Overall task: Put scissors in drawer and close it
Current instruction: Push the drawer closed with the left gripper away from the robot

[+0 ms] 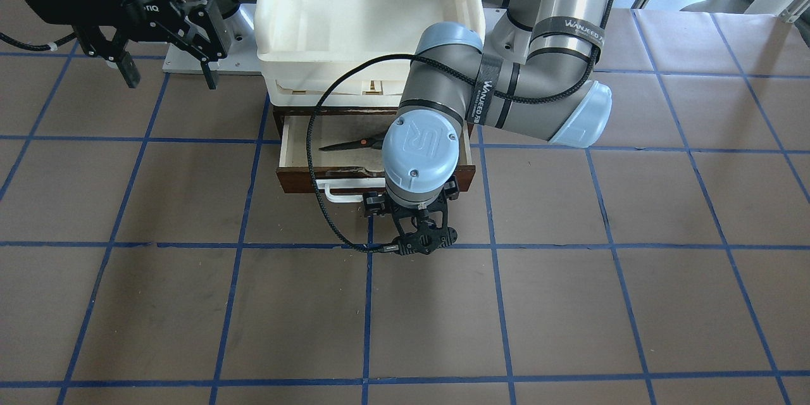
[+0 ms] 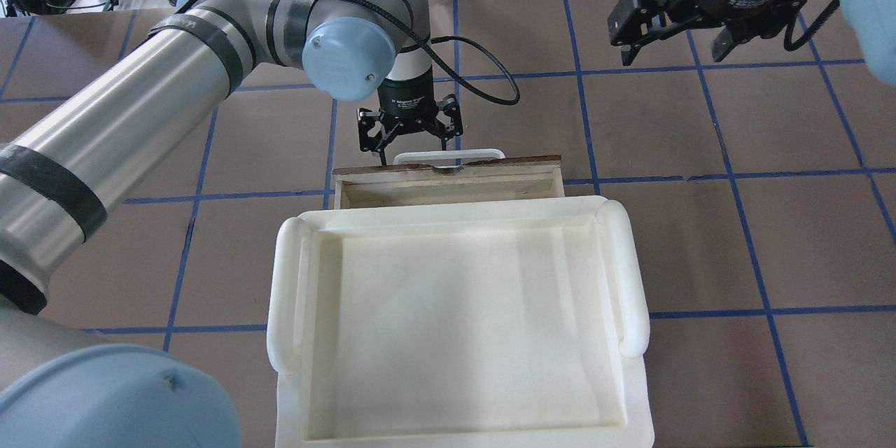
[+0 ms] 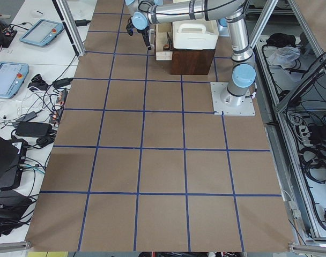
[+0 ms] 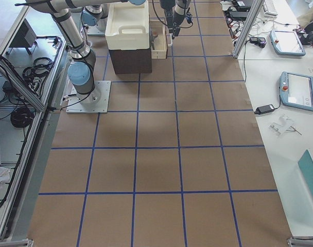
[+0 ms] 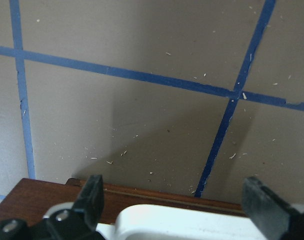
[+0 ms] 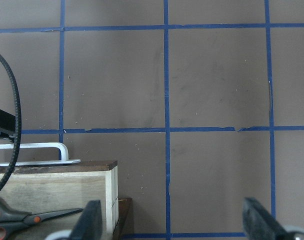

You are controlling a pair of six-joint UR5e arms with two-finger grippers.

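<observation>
Well, scissors (image 1: 350, 143): lying flat inside the open drawer, dark blades pointing toward the robot's right, orange pivot dot showing. The handles are hidden under the left wrist from the front; the right wrist camera catches the grey loops.
Drawer (image 1: 302, 180): pulled out from under the tray stack, dark brown front, pale wood inside.
Handle (image 2: 448, 153): white bar on the drawer front.
Left gripper (image 2: 411, 147): pointing down just outside the drawer front, fingers spread wide with the handle lying between them in its own camera. I cannot tell whether they touch it.
Cable (image 1: 309, 139): black braided loop running from the left wrist across the drawer.
Left arm writing: black straps (image 1: 573, 26) printed "WANJEED"; a "UR" logo is moulded into the blue wrist cap (image 1: 422, 140).
Tray stack (image 1: 278, 6): cream-white plastic, sitting above the drawer.
Right gripper (image 1: 169, 79): held above the table well off to the side of the trays, fingers apart, holding nothing.
Right gripper writing: "2F Adaptive" in white on the body in the overhead view; the rest is cut off.
Table (image 1: 569, 304): brown surface with a blue tape grid.
</observation>
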